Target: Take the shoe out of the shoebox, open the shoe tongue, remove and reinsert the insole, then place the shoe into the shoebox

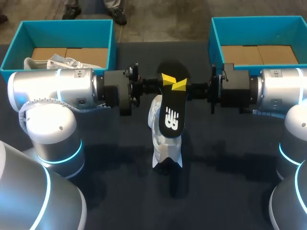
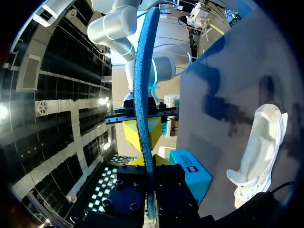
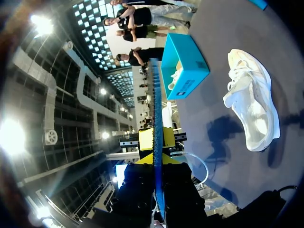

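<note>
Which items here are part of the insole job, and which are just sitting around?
In the job: insole, held up above the table; white shoe on the table under it; empty shoebox, probably where it goes back.
Lying about: other shoebox, with a second shoe inside.

Two open teal cardboard shoeboxes stood far back: a left shoebox [image 1: 67, 24] and a right shoebox [image 1: 259, 21]. Two white fabric shoes showed: a boxed shoe [image 1: 53, 62] far left, a loose shoe [image 1: 163, 143] nearer, mid-scene. There was one black foam insole [image 1: 171, 112].
</note>
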Controlling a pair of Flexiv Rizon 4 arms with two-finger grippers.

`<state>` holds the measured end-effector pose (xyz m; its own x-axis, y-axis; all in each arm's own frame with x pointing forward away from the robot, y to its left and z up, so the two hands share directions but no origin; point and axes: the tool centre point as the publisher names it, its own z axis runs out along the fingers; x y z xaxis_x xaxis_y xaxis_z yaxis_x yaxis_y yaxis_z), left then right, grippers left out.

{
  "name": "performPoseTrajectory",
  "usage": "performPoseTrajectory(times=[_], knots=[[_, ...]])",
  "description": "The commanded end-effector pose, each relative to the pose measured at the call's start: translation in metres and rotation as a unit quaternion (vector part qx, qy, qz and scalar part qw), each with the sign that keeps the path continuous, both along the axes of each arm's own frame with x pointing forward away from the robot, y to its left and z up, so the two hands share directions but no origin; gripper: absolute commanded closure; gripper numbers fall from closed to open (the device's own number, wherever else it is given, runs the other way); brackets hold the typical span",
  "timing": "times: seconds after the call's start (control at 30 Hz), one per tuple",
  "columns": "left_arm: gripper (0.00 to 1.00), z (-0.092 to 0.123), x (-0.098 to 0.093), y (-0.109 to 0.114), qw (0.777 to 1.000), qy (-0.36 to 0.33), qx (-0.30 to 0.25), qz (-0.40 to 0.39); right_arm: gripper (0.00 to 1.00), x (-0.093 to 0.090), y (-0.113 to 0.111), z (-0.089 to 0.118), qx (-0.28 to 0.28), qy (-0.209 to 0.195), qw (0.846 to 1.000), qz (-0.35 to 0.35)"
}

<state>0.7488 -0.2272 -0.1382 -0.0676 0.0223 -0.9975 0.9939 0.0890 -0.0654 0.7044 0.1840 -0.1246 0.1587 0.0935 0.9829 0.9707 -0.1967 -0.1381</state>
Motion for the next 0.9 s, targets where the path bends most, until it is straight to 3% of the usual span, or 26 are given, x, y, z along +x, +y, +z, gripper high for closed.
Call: performPoseTrajectory(times=[0.03,0.17,0.2,0.23,0.53,0.7,0.9], knots=[[1.00,-0.002,-0.002,-0.001,1.000,0.006,0.002,-0.009,1.00,0.001,0.005,-0.001,0.001,0.000,1.000,0.000],[1.00,-0.004,-0.003,-0.001,1.000,0.021,0.002,-0.018,1.00,0.000,0.003,-0.003,0.003,0.003,1.000,-0.004],[1.00,-0.004,-0.003,0.000,0.999,0.028,0.002,-0.022,0.63,0.000,0.002,-0.004,0.001,0.004,1.000,-0.008],[1.00,-0.005,-0.003,0.001,0.999,0.030,0.000,-0.026,0.00,-0.001,0.000,-0.004,0.001,0.005,1.000,-0.009],[1.00,-0.010,-0.004,0.019,0.996,0.079,-0.003,-0.047,0.00,0.001,-0.026,-0.010,-0.034,-0.024,0.998,-0.051],[1.00,-0.014,-0.010,0.026,0.991,0.120,-0.004,-0.058,0.00,0.006,-0.039,-0.012,-0.066,-0.109,0.991,-0.044],[1.00,-0.018,-0.015,0.032,0.987,0.149,-0.007,-0.064,0.00,0.012,-0.048,-0.014,-0.110,-0.221,0.969,-0.021]])
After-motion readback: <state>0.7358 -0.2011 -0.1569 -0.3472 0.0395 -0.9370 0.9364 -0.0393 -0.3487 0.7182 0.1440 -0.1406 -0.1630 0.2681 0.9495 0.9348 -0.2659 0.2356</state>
